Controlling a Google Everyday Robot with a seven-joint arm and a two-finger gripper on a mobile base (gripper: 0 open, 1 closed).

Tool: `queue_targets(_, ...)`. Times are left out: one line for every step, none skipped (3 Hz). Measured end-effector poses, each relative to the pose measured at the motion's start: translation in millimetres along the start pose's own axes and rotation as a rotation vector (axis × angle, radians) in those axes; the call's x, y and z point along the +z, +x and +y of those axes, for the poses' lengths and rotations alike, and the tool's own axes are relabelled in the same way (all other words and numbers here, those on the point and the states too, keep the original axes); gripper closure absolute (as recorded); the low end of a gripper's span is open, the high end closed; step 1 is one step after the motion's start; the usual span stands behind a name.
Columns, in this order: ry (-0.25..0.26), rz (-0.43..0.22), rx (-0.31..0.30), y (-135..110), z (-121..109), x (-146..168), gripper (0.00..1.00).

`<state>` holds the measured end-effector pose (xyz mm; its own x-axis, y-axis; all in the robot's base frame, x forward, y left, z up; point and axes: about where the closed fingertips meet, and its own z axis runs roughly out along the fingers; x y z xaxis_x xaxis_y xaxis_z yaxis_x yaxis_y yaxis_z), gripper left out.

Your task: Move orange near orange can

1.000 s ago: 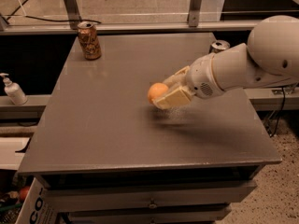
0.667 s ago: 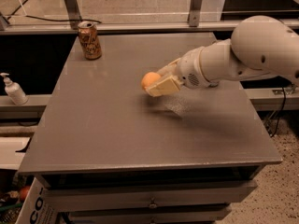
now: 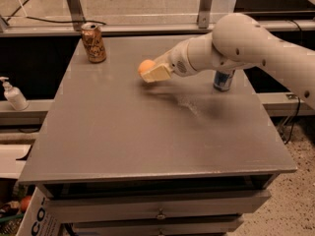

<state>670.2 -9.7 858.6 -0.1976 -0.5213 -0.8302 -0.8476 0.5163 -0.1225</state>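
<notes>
The orange (image 3: 144, 66) is a small yellow-orange fruit held in my gripper (image 3: 150, 72), which is shut on it above the middle-back of the grey table (image 3: 123, 132). My white arm reaches in from the right. The orange can (image 3: 93, 43) is a short orange-brown drink can with a silver top, upright at the table's back left corner. The orange is to the right of the can, roughly a can's height away, and apart from it.
A slim silver-and-blue can (image 3: 224, 80) stands at the table's right side, partly behind my arm. A white pump bottle (image 3: 13, 94) sits on a ledge to the left. Metal frame posts (image 3: 74, 6) rise behind the table. Drawers (image 3: 157, 213) are below the front edge.
My gripper has carried the orange leftward and toward the back of the table, closer to the orange can. The silver-and-blue can is now more visible behind my arm.
</notes>
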Motion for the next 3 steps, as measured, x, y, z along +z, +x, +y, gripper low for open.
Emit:
queue_targets(0.016,-0.015,0.005,-18,-22,26,1.00)
queue_targets(0.011,-0.033,-0.009,-41,-33,52,1.00)
queue_targets(-0.008,-0.047,-0.020,-60,-35,76,1.00)
